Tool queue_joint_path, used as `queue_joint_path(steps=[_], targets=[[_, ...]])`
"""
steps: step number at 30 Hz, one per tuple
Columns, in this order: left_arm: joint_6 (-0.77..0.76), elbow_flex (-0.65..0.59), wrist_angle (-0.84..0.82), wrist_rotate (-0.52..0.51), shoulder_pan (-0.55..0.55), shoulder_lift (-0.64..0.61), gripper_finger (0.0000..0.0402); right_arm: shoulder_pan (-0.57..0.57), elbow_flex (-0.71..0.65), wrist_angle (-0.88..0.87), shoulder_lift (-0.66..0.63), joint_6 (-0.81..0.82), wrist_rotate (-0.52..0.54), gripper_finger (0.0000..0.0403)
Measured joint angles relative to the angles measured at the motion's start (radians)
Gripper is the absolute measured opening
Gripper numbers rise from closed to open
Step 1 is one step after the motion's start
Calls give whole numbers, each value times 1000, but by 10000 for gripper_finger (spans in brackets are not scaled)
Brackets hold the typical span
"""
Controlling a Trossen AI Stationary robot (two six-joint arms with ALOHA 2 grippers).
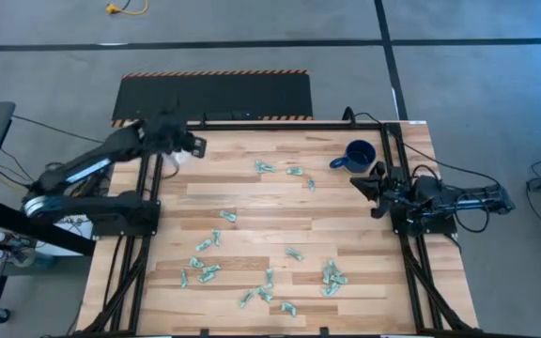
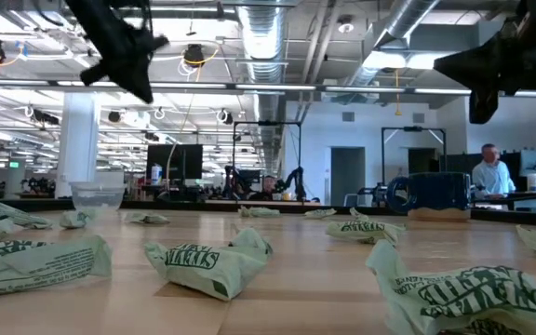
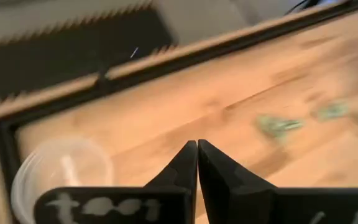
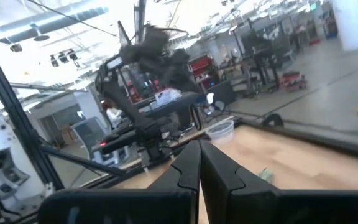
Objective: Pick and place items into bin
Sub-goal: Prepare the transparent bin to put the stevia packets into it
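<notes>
Crinkled green-and-white items (image 2: 214,261) fill the near edge of the low view, where printed lettering on them can be made out; the high view shows the same items (image 1: 332,277) only as small pale specks. From above, most lie scattered over the near half of the wooden table (image 1: 242,221), with one clump near right and a loose group near left. A few more sit farther back around the table's middle, well apart from either arm.

Right gripper (image 1: 358,183) is at the far right of the table, just beside the dark blue mug (image 1: 359,155). Its own wrist view shows the fingers (image 4: 188,165) pressed together with nothing between them. The low view gives only its dark outline high on the right (image 2: 487,65), off the table surface.

Left gripper (image 1: 195,145) hangs over the far left corner, beside the bin (image 1: 178,156). In the high view the bin is a faint pale patch partly hidden by the arm. The left wrist view shows it better: a round translucent cup (image 3: 61,177) just beside the closed, empty fingertips (image 3: 188,158). The low view sets the bin (image 2: 97,195) upright on the far left of the table, with the left gripper (image 2: 138,70) raised above it.

Beyond the table, only the low view shows a person (image 2: 489,177) at far right in the room.
</notes>
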Motion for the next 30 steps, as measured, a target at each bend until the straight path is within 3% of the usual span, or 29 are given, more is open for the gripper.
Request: queue_joint_path(steps=[4, 10, 21, 30], targets=[[-2, 42, -100, 53, 130, 150, 2, 10, 0, -36, 0, 55, 0, 0], [46, 35, -129, 54, 230, 318, 2, 25, 0, -86, 0, 73, 0, 0], [73, 33, -135, -15, 281, 532, 2, 24, 0, -102, 0, 106, 0, 0], [95, 33, -140, 39, 271, 603, 2, 24, 0, -102, 0, 106, 0, 0]])
